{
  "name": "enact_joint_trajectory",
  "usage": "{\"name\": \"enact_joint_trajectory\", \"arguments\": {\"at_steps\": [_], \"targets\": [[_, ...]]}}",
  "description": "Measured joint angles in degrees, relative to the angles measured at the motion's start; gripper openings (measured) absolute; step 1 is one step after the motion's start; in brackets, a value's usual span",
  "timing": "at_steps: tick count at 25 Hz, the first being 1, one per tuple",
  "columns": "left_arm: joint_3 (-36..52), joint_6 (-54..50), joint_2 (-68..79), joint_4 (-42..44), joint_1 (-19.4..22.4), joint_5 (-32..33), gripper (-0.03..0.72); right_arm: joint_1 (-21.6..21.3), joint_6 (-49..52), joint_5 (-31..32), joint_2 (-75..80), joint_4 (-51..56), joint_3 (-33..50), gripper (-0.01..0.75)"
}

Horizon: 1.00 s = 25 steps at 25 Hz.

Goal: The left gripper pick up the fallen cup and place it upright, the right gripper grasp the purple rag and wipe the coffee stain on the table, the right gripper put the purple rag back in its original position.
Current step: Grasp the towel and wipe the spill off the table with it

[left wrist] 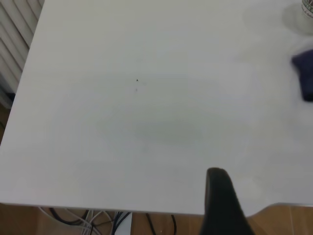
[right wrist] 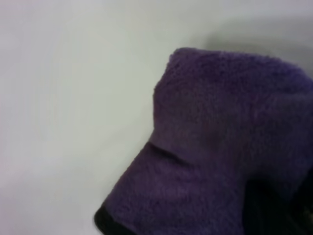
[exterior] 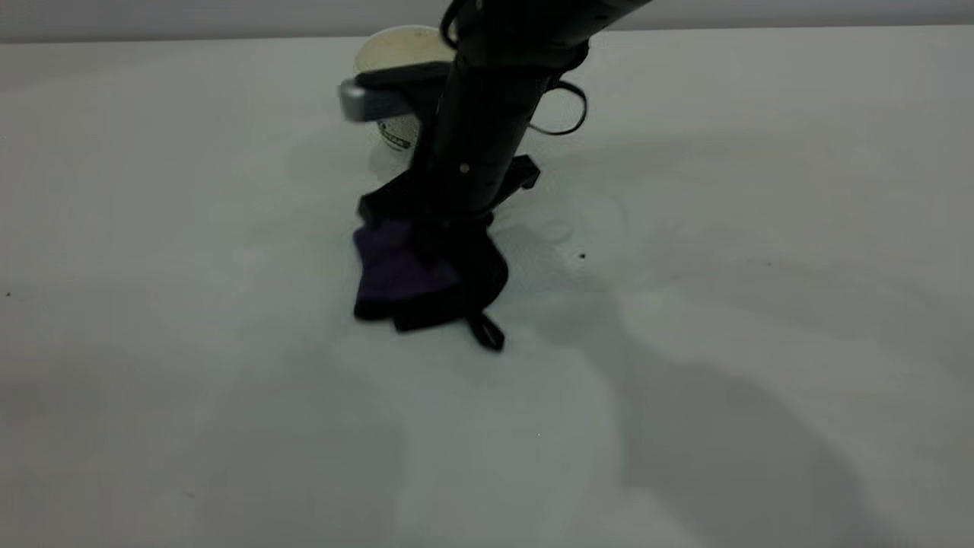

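- The purple rag (exterior: pixel 399 270) lies bunched on the white worktop (exterior: pixel 152 342), its black edging along the near side and its small black loop (exterior: pixel 487 332) sticking out toward the camera.
- Left of the rag in the exterior view, the worktop is bare apart from faint smears.
- The left claw (left wrist: pixel 220 196) is well away from the rag; its wrist view shows one dark finger over the worktop's edge, with the rag (left wrist: pixel 305 73) far off at the frame's side. Whether this claw is open or closed cannot be told.
- Directly above the rag, the right arm comes down steeply and the right claw (exterior: pixel 449 236) presses into the cloth; it appears pinched closed on the rag. Its wrist view is filled with purple pile (right wrist: pixel 225 147) against the white surface.
- Behind the rag, the cup (exterior: pixel 399 91) stands upright, partly hidden by the arm and a grey-tipped part of it.
- Right of the rag, a tiny black speck (exterior: pixel 582 256) sits on the worktop amid faint smears.
- No coffee stain can be made out.
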Motion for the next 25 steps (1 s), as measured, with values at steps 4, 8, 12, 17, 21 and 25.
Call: {"name": "enact_joint_trajectory", "arguments": {"at_steps": [4,8,12,17,21,25], "targets": [[0.0,0.0,0.0,0.0,0.0,0.0,0.505,-4.5,0.9,2.2,1.9,1.7,-2.1,0.044],[0.0,0.0,0.0,0.0,0.0,0.0,0.505,-10.3,2.3,5.7,2.0,0.0,-2.6,0.044],[0.0,0.0,0.0,0.0,0.0,0.0,0.505,-17.6,5.7,9.4,1.7,-4.3,-2.7,0.045],[0.0,0.0,0.0,0.0,0.0,0.0,0.505,-27.4,7.8,15.5,1.4,-8.1,-3.0,0.063],[0.0,0.0,0.0,0.0,0.0,0.0,0.505,-33.9,8.2,19.5,1.3,-9.4,-3.2,0.153],[0.0,0.0,0.0,0.0,0.0,0.0,0.505,-36.9,7.0,24.8,1.0,-12.8,-4.5,0.445]]}}
